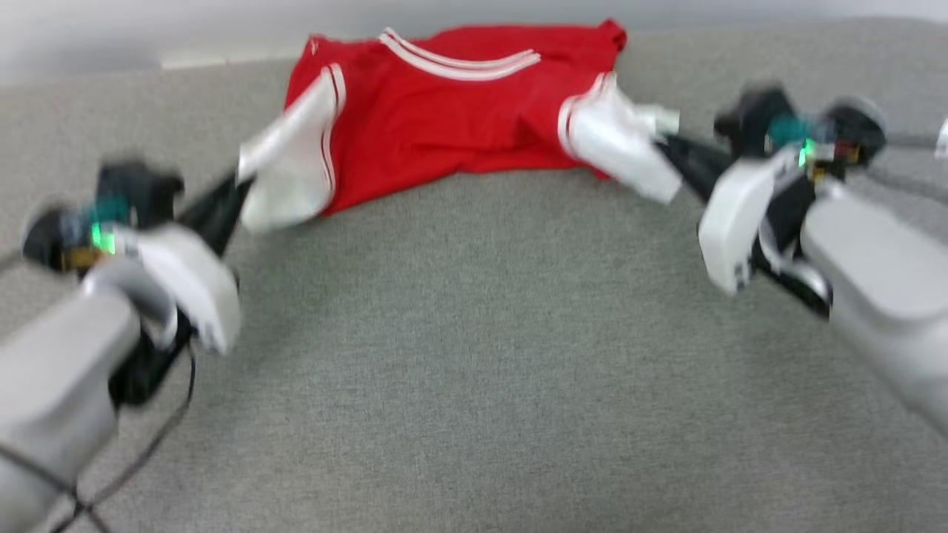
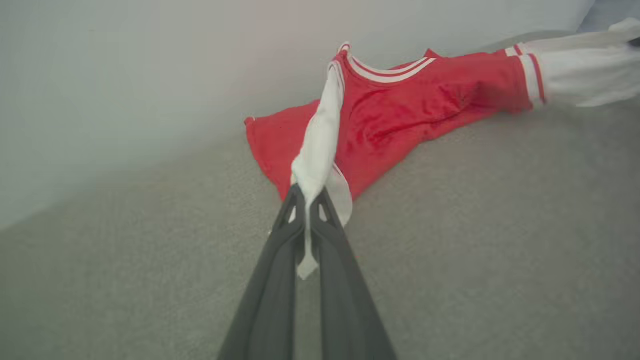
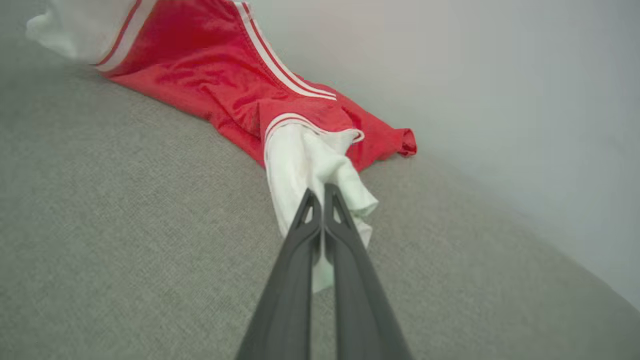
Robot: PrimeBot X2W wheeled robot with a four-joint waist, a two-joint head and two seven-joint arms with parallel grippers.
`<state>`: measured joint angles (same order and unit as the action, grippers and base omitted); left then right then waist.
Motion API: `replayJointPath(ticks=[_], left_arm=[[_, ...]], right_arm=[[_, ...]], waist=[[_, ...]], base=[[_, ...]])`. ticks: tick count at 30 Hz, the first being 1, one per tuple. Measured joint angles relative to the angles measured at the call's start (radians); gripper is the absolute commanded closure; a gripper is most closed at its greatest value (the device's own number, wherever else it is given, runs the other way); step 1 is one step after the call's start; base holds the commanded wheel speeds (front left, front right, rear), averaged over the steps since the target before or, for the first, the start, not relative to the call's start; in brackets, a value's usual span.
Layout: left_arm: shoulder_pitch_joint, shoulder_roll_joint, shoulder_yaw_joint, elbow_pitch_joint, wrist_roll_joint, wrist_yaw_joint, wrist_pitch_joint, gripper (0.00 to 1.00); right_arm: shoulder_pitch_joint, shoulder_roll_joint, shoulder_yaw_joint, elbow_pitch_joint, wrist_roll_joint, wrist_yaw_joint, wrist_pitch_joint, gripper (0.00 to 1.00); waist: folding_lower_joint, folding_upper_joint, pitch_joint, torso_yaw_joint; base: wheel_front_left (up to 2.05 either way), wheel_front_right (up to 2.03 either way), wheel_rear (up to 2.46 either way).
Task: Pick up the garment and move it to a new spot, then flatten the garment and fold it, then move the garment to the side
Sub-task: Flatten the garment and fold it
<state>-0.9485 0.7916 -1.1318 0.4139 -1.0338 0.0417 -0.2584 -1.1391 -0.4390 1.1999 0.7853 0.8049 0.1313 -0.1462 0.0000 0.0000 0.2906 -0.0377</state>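
Grey, coarse-woven cloth covers the bench (image 1: 474, 355), and a pale, plain wall (image 1: 148, 22) rises along its far edge.

At the left, the left claw (image 1: 241, 181) is clamped on the garment's white sleeve (image 1: 289, 170). In the left wrist view its two long dark fingers lie pressed together, with a tongue of white cloth pinched between them. The garment (image 1: 444, 111) lies at the far side of the bench, close to the wall. It is a red, slightly glossy jersey, rumpled and slack, with red-and-white striped trim at the collar and sleeve seams (no number shows on the side turned up). At the right, the right claw (image 1: 663, 148) is likewise shut on the other white sleeve (image 1: 618, 144), which is bunched into soft folds at the tips.

With both sleeves gripped and the body sagging between them, this looks like the pick-up and carry to a new spot. The next move likely calls for both arms to lift and travel together, keeping even tension. Thin, slippery fabric like this could slide out of a pinch or twist if one side leads.
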Motion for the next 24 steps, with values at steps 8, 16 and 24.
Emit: replayJointPath(ticks=[8,16,24], left_arm=[[0.339,0.094,0.016,-0.233,-0.061,0.163,-0.002,1.0],[0.631,0.125,0.139,-0.323,-0.087,0.245,-0.003,1.0],[0.868,0.135,0.236,-0.373,-0.085,0.288,-0.005,1.0]], right_arm=[[0.209,-0.104,0.05,-0.056,0.022,0.0,-0.035,1.0],[0.392,-0.183,0.043,-0.094,0.024,0.0,-0.066,1.0],[0.597,-0.27,0.001,-0.163,0.024,0.0,-0.076,1.0]], waist=[[-0.0002,0.0,-0.103,-0.009],[-0.0002,0.0,-0.179,-0.026],[-0.0003,0.0,-0.247,-0.026]], base=[[0.0,0.0,0.0],[0.0,0.0,0.0],[0.0,0.0,0.0]])
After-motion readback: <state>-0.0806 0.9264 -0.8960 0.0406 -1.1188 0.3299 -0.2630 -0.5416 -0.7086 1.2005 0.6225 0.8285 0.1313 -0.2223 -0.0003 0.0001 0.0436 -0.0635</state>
